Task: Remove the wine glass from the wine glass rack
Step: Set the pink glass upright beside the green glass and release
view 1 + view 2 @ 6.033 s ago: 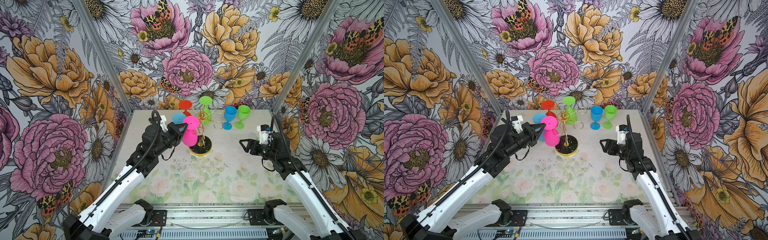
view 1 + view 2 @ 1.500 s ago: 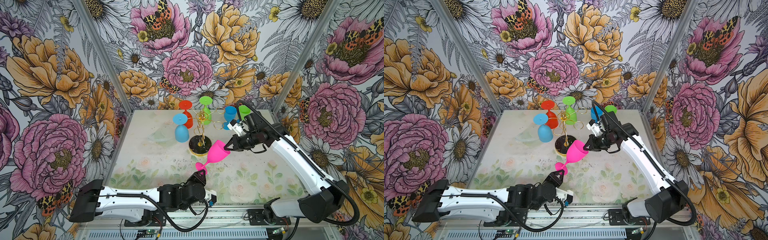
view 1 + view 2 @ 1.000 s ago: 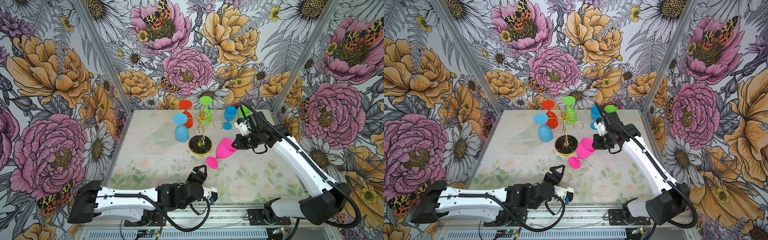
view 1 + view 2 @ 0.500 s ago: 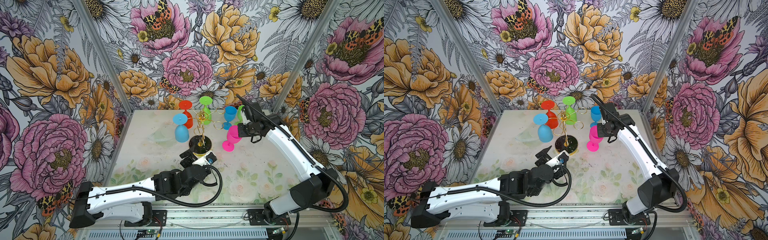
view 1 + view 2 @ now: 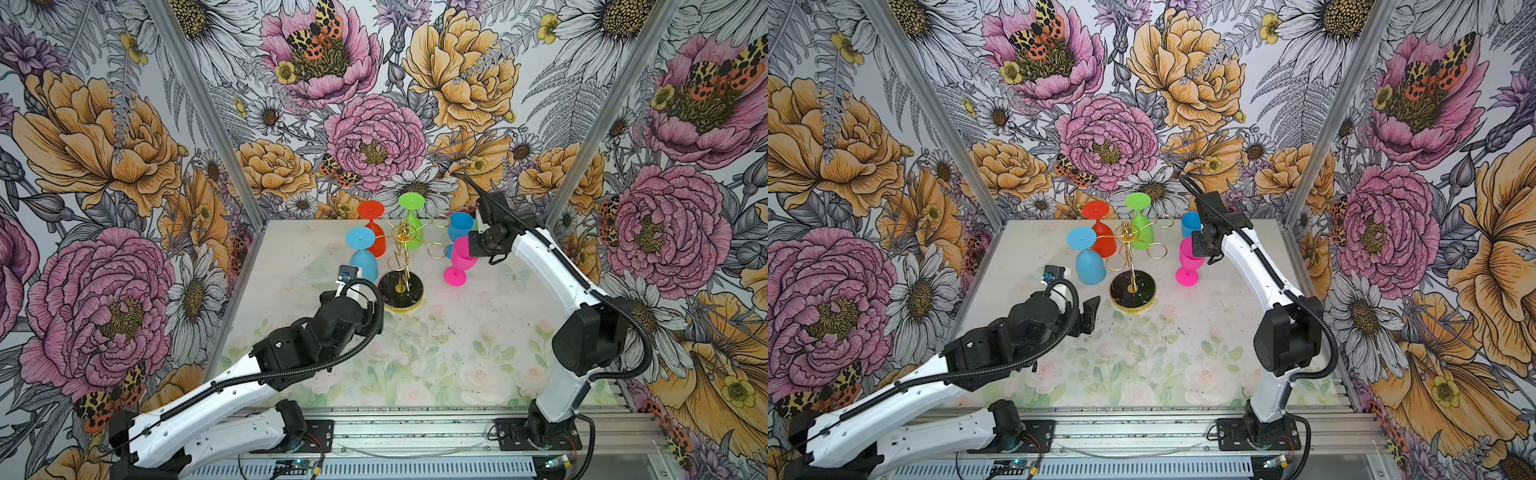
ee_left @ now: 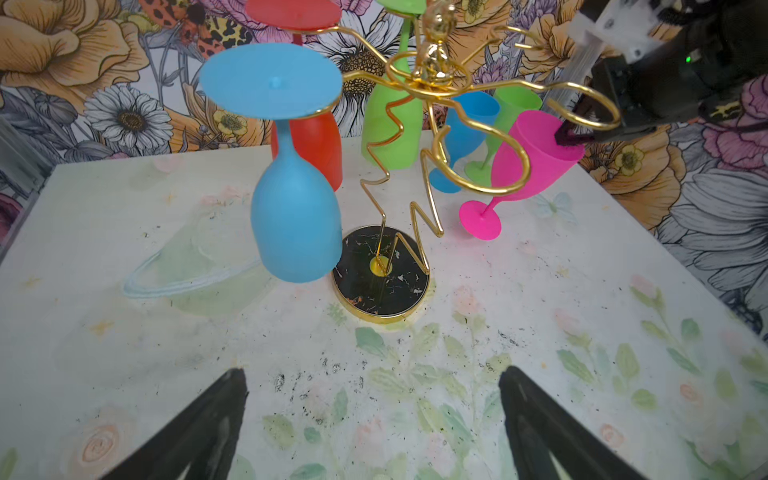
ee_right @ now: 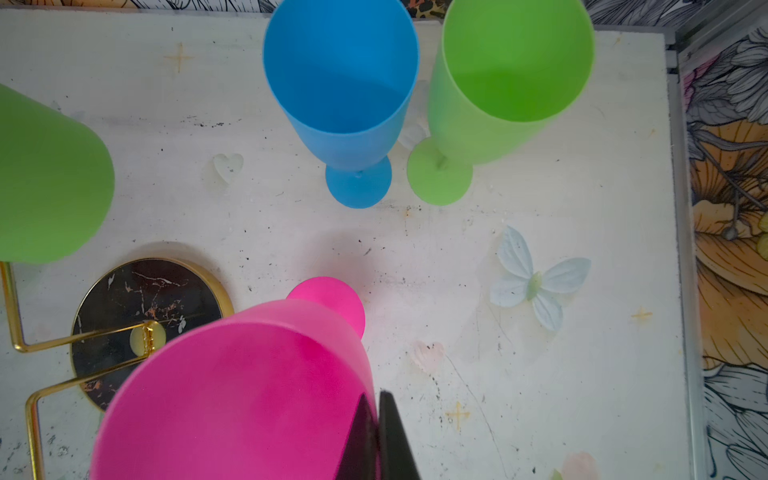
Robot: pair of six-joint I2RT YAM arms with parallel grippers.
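Observation:
The pink wine glass (image 5: 462, 255) (image 5: 1190, 259) is off the rack, bowl up and slightly tilted, just right of it. My right gripper (image 7: 376, 415) is shut on its rim, one finger inside the bowl and one outside. Its foot (image 6: 480, 220) is at the table; whether it touches is unclear. The gold wire wine glass rack (image 5: 401, 286) (image 6: 380, 282) stands on its black round base at mid-table. My left gripper (image 6: 372, 372) is open and empty, well above the table just in front and left of that base.
A blue (image 5: 363, 262), a red (image 5: 376, 237) and a green glass (image 5: 411, 224) hang upside down on the rack's left and back hooks. A blue (image 7: 340, 83) and a green glass (image 7: 507, 79) stand upright at the back right, near the wall.
My right gripper carried the pink glass back and rightward and turned it more upright. My left arm swung from the front edge up toward the rack base, staying open.

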